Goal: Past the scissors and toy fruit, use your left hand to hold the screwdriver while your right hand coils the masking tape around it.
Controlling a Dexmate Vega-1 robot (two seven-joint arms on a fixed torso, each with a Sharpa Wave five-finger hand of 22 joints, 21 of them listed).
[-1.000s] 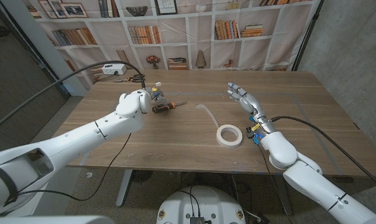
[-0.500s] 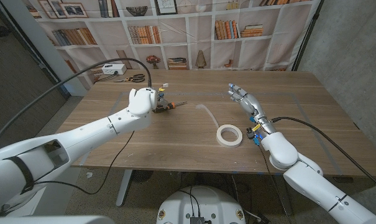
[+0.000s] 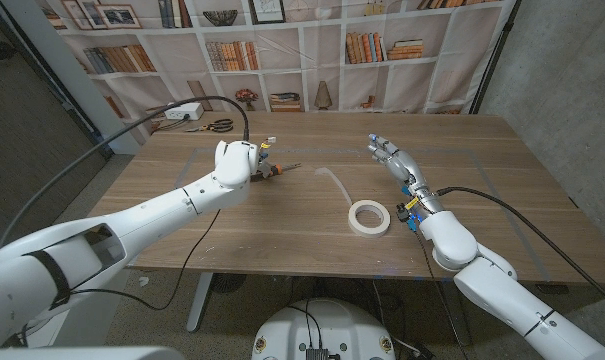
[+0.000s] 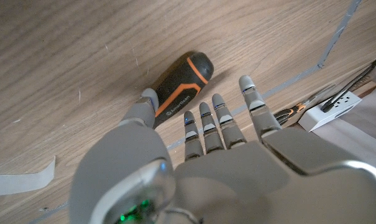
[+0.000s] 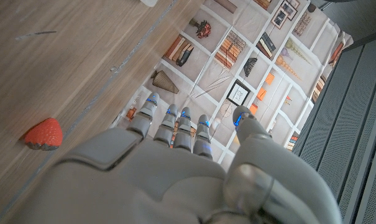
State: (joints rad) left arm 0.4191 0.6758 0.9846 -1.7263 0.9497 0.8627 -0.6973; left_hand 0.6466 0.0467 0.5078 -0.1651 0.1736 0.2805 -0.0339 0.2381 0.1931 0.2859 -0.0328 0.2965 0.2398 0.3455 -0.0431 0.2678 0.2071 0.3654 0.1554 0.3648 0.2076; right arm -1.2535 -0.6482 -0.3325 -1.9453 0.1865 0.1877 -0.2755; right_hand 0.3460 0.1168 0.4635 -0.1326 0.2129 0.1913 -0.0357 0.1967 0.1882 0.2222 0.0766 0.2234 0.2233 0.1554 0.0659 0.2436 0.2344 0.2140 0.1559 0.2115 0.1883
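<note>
While the right hand (image 3: 390, 157) has kept its place right of centre in the head view, fingers apart and holding nothing, the left hand (image 3: 238, 160) has travelled down and to the right over the last second and now sits over the screwdriver (image 3: 275, 170), upper middle of the frame. In the left wrist view that hand (image 4: 200, 149) is spread, fingers reaching out beside the black and orange handle of the screwdriver (image 4: 178, 89); one finger lies just at the handle, but no grip has closed on it. I judge the reach to be nearly done and the grasp the next step. The roll of masking tape (image 3: 369, 217) lies flat, lower right of centre, untouched and well apart from the screwdriver.

The table (image 3: 282, 235) is pale wood with grey tape lines and a stray strip of tape (image 4: 20, 182). Scissors (image 3: 219, 125) and a white power strip (image 3: 178, 110) sit at the far left edge. A toy strawberry (image 5: 42, 134) lies in the right wrist view. Behind stands a backdrop printed with bookshelves (image 3: 282, 50).
</note>
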